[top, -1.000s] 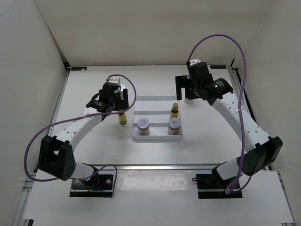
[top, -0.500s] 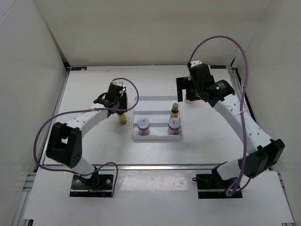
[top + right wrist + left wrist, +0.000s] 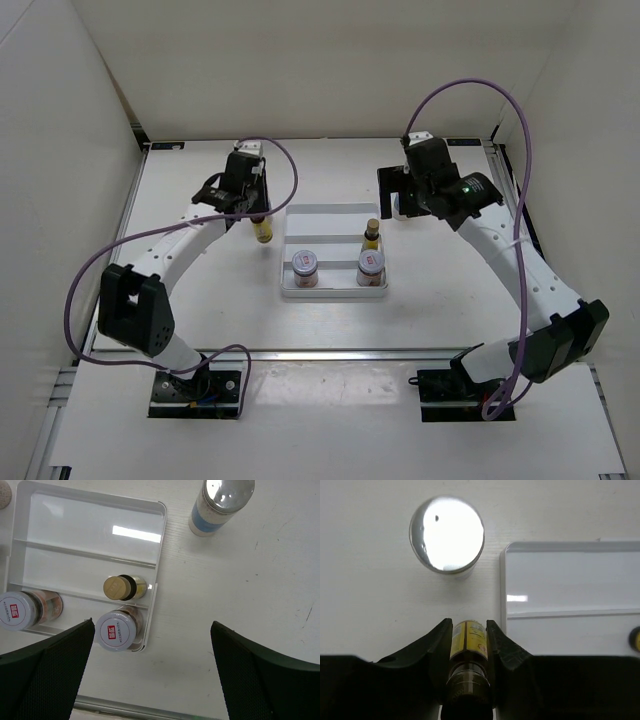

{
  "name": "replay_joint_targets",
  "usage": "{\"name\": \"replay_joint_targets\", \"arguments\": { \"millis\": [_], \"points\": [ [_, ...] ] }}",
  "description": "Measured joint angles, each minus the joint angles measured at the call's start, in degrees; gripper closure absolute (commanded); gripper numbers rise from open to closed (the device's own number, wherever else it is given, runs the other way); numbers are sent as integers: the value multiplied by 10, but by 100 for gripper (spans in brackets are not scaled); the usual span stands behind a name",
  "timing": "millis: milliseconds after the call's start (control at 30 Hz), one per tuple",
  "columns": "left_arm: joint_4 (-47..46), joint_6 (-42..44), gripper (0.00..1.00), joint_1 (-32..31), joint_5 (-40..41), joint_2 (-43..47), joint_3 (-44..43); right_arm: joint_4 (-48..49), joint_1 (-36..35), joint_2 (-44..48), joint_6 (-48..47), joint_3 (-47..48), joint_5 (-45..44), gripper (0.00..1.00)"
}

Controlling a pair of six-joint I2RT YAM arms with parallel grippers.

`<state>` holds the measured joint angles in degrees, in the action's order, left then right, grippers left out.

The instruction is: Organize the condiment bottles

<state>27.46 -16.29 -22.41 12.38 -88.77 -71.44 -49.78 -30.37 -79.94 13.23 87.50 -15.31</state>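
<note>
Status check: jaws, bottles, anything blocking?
Left gripper jaws shut on yellow bottle, beside tray. Right gripper open, empty. Silver-capped bottle and blue-label bottle off tray. Nothing blocking.

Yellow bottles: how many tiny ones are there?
2. One tiny yellow bottle is clamped in the left gripper, beside the tray. The other yellow bottle stands in the tray's middle row, near a red-marked jar. None seem hidden.

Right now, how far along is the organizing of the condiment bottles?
Done: two squat jars and one yellow bottle stand in the tray. In hand: the left gripper is shut on the second yellow bottle, beside the tray. Left: both white bottles stand on the table, one near the open right gripper, one ahead of the left.
</note>
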Motion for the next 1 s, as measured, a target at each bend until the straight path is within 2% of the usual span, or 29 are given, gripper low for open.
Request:
{"name": "replay_joint_targets", "arguments": {
  "millis": [300, 567, 833, 900, 967, 1000],
  "points": [
    [41, -3, 89, -16, -29, 0, -118, -3, 0, 14, 1, -11, 0, 0],
    [54, -22, 89, -74, -46, -38, -117, -7, 0, 19, 2, -17, 0, 0],
    [55, -37, 89, -108, -38, -83, -70, -12, 5, 32, 2, -21, 0, 0],
    [55, -38, 86, -110, -33, -88, -64, -12, 5, 39, 3, -26, 0, 0],
    [54, -40, 79, -110, -28, -93, -63, -14, 5, 46, 5, -30, 0, 0],
    [53, -42, 72, -110, -26, -96, -63, -14, 5, 49, 5, -32, 0, 0]
  ]
}}
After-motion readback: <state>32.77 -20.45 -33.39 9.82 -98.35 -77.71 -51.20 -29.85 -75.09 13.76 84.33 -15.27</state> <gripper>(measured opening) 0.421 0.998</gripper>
